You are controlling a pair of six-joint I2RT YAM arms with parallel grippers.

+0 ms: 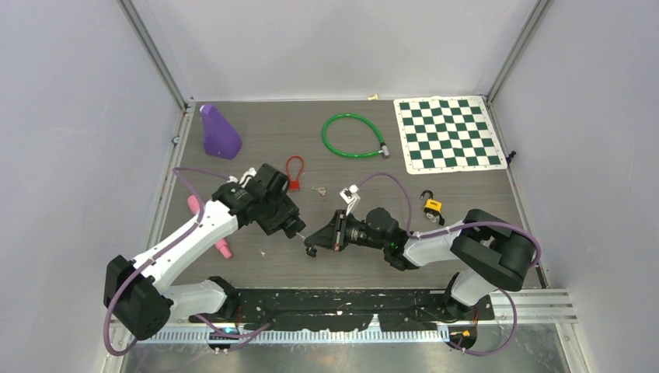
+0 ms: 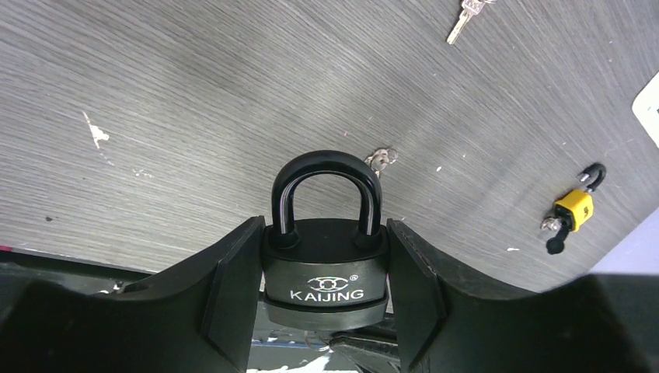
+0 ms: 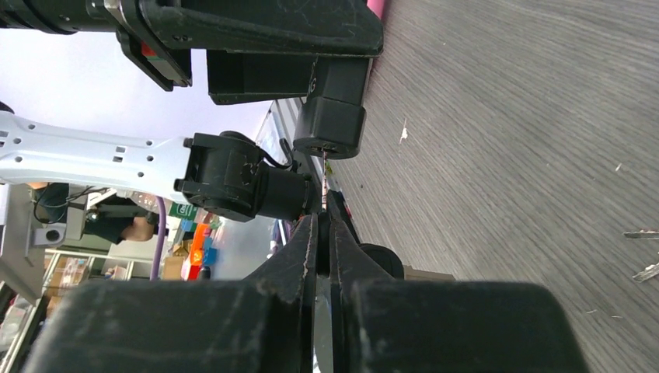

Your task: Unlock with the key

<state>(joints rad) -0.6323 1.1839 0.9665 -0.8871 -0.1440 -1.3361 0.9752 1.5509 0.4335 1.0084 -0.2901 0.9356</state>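
Where the two arms meet over the near middle of the grey wood-grain table (image 1: pixel 272 132), the task items are held between them. The other objects lie beyond and to the sides. At far right lies a green-and-white chequered mat (image 1: pixel 447 134). A green cable lock (image 1: pixel 325 134) is coiled just to its left, and a purple cone-shaped block (image 1: pixel 219 134) stands at far left. The left gripper (image 2: pixel 325 233) clamps a black padlock (image 2: pixel 326 268) by its body, one finger on each flank. The shackle is seated and points away from the wrist, and the KAIJING lettering faces the left wrist camera. The right gripper (image 3: pixel 323 221) is closed, its fingers pressed together on a thin key (image 3: pixel 323 172). The key's tip reaches the underside of the padlock — whether it sits in the keyway cannot be told. Smaller items follow: a yellow padlock (image 1: pixel 432 207) on the table beside the right arm, and a red loop lock (image 1: pixel 294 186) just beyond the left gripper. Loose keys (image 1: pixel 319 189) lie beside that, and a pink piece (image 1: pixel 224 249) sits close by the left arm.
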